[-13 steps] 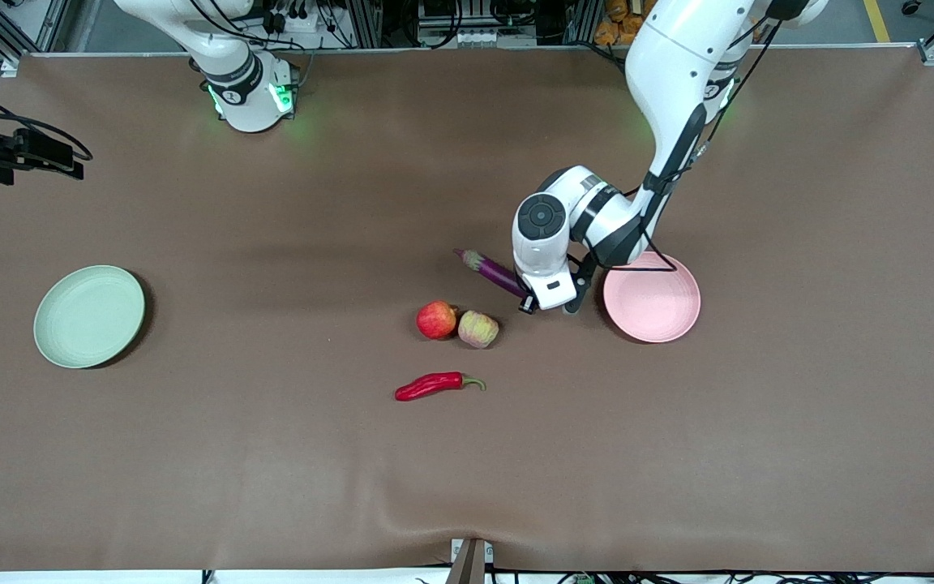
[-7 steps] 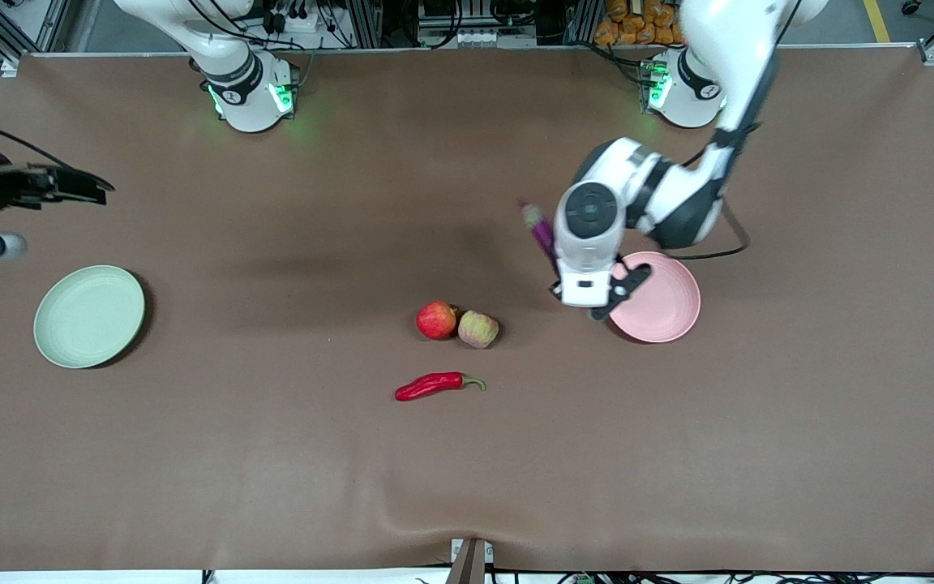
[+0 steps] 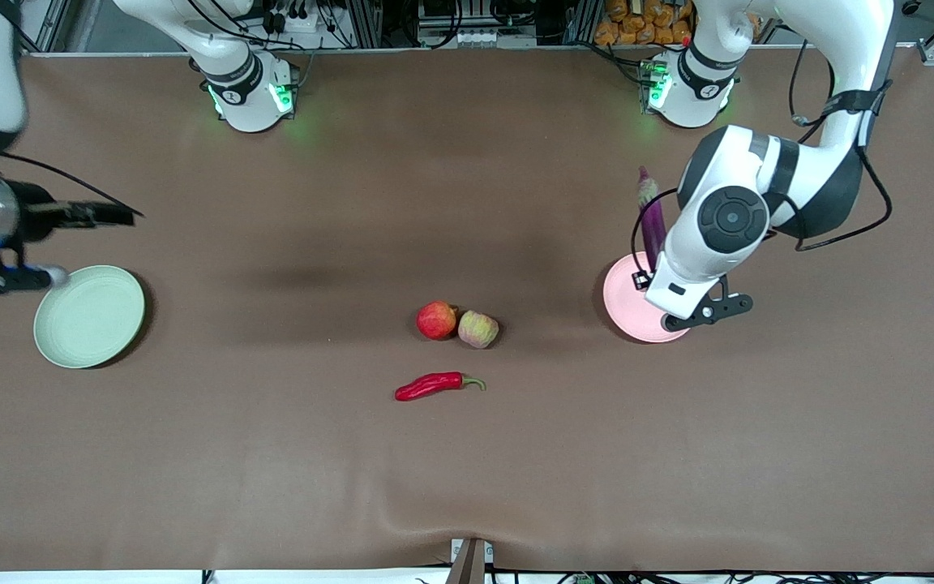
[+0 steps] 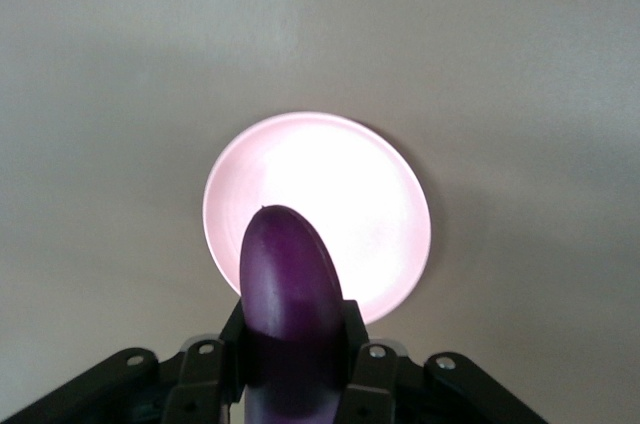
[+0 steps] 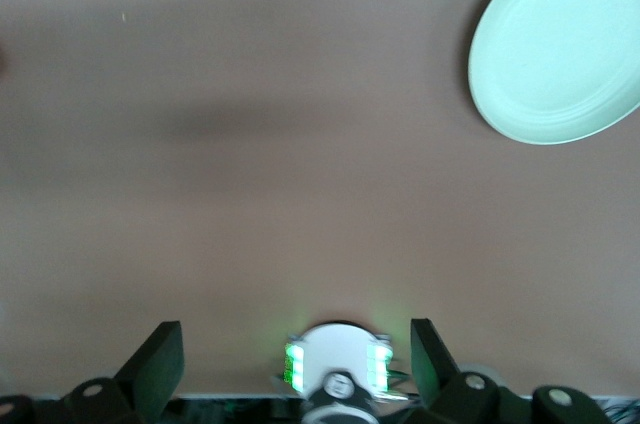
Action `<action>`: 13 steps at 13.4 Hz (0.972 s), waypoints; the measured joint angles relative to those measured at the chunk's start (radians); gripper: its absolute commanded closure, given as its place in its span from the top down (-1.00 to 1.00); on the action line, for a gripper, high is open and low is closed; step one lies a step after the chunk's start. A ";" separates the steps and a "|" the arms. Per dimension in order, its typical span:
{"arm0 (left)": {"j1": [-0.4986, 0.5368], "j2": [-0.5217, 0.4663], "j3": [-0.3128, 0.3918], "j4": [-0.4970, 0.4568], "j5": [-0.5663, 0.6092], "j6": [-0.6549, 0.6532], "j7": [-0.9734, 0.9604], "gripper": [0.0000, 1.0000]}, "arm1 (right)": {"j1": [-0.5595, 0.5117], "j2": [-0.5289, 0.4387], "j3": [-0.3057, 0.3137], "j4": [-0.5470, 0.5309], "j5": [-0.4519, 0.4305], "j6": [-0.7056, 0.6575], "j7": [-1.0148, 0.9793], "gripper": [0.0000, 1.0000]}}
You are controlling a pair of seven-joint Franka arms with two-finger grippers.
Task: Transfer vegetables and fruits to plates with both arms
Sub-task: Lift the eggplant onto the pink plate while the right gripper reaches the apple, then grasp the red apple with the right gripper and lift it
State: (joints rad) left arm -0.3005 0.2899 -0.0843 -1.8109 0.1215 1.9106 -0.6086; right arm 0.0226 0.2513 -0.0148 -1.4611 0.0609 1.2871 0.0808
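My left gripper (image 4: 292,344) is shut on the purple eggplant (image 4: 285,274) and holds it in the air over the pink plate (image 4: 380,194). In the front view the eggplant (image 3: 652,225) sticks out beside the left wrist, above the pink plate (image 3: 629,312). The red fruit (image 3: 436,319) and the paler fruit (image 3: 478,328) touch each other mid-table. The red chili (image 3: 430,386) lies nearer the camera than they do. My right gripper (image 5: 293,324) is open and empty; in the front view it (image 3: 106,214) is over bare table beside the green plate (image 3: 90,316).
The green plate (image 5: 560,54) also shows in the right wrist view, along with the right arm's green-lit base (image 5: 335,364). Brown cloth covers the table (image 3: 467,470). A black cable (image 3: 856,227) loops off the left arm.
The left arm has lifted the eggplant off the table and carried it toward its own end, over the pink plate. The right arm has swung in toward the green plate.
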 measured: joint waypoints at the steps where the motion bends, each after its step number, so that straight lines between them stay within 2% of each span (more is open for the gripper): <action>1: 0.002 0.007 0.000 -0.006 0.014 0.038 0.024 -1.00 | 0.023 0.033 0.002 -0.001 0.026 0.029 0.096 1.00; 3: 0.003 0.033 0.000 -0.032 0.041 0.142 0.053 -1.00 | 0.086 0.092 0.007 -0.006 0.085 0.103 0.293 1.00; 6: 0.015 0.090 0.000 -0.114 0.116 0.317 0.060 -1.00 | 0.215 0.165 0.012 -0.033 0.173 0.290 0.579 1.00; 10: 0.026 0.156 -0.001 -0.154 0.222 0.365 0.071 -1.00 | 0.342 0.250 0.012 -0.042 0.363 0.522 0.923 1.00; 13: 0.026 0.182 -0.002 -0.154 0.236 0.376 0.073 -1.00 | 0.412 0.302 0.013 -0.044 0.392 0.689 1.139 1.00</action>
State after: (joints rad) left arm -0.2749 0.4715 -0.0862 -1.9651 0.3575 2.2871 -0.5353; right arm 0.4341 0.5535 -0.0019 -1.5053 0.4526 1.9761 1.2197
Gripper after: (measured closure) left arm 0.621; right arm 0.000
